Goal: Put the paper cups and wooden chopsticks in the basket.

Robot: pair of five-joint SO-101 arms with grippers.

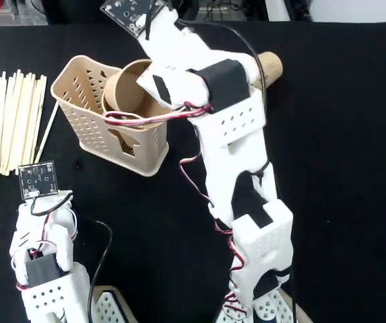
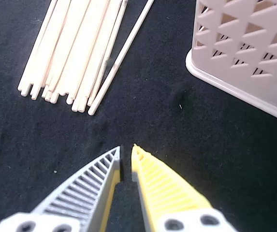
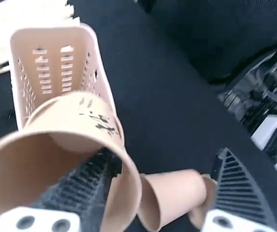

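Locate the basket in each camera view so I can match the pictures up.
High view: the basket stands left of centre in the upper half, with a paper cup at its mouth.
Left wrist view: the basket's perforated wall is across the black cloth from the chopsticks.
Right wrist view: the basket stands just beyond the paper cup.
Shared landmark: the wooden chopsticks lying beside the basket.

The worktop (image 1: pixel 341 168) is black. The basket (image 1: pixel 88 114) is pale beige, its walls patterned with rows of cut-out triangles and slots. Both paper cups (image 1: pixel 129 94) are tan brown, one bearing dark marks. The chopsticks (image 1: pixel 14 121) are light wood. The left gripper (image 2: pixel 126 152) is ribbed, half grey and half yellow; the right gripper (image 3: pixel 161 162) is ribbed black.
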